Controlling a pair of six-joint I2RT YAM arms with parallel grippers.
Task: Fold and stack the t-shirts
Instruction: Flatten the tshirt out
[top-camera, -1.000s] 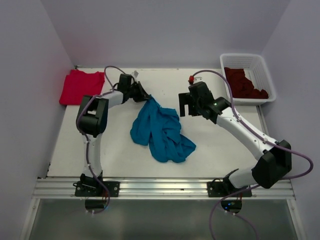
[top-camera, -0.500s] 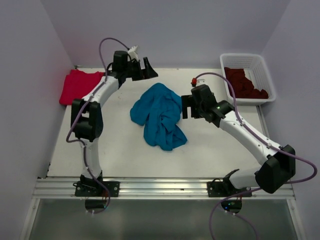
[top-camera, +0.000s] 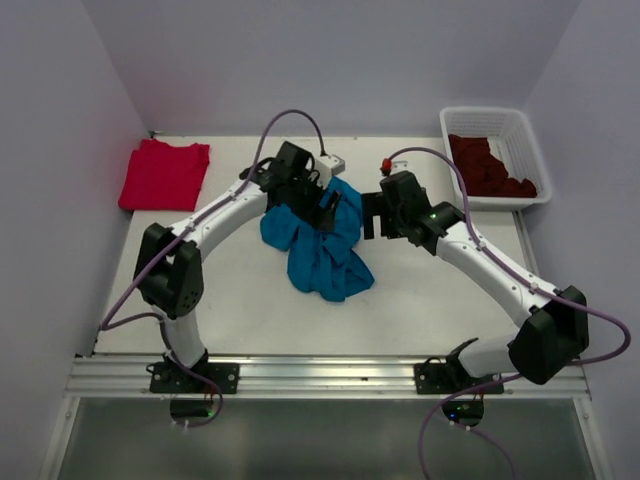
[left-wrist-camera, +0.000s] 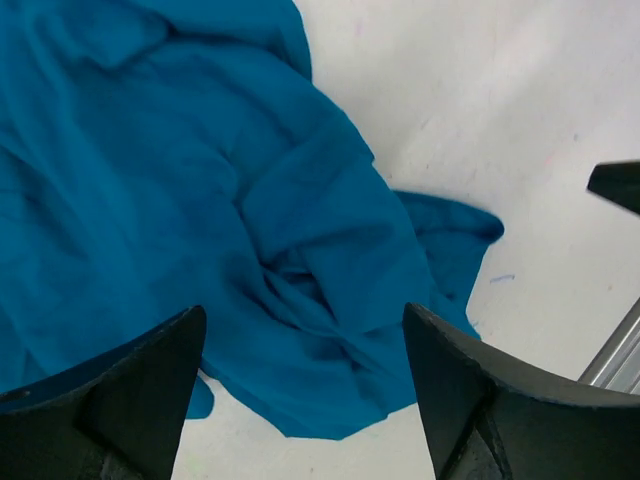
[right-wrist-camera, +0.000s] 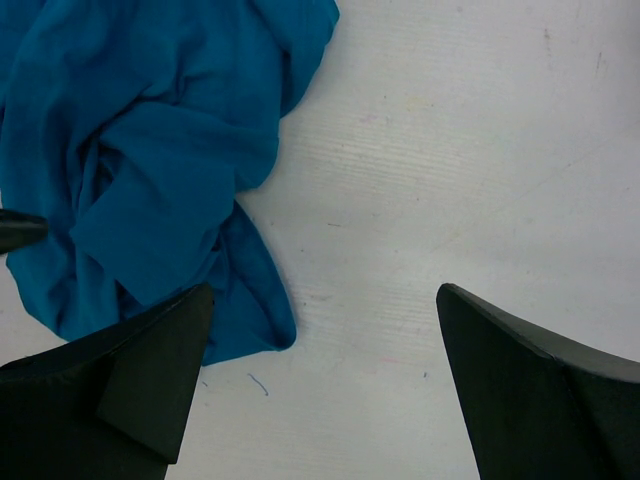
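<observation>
Crumpled teal t-shirt (top-camera: 318, 250) at frame centre, not yet spread flat

The left gripper (top-camera: 328, 207) hangs over the shirt's upper part and the right gripper (top-camera: 371, 216) sits just beside its right edge, both with jaws spread wide and holding nothing. To flatten it well (a judgement), each should pinch one outer layer at a hem or shoulder, well apart, then draw the cloth taut.

left jaws opened, over dropped teal t-shirt (top-camera: 322, 268)
</observation>
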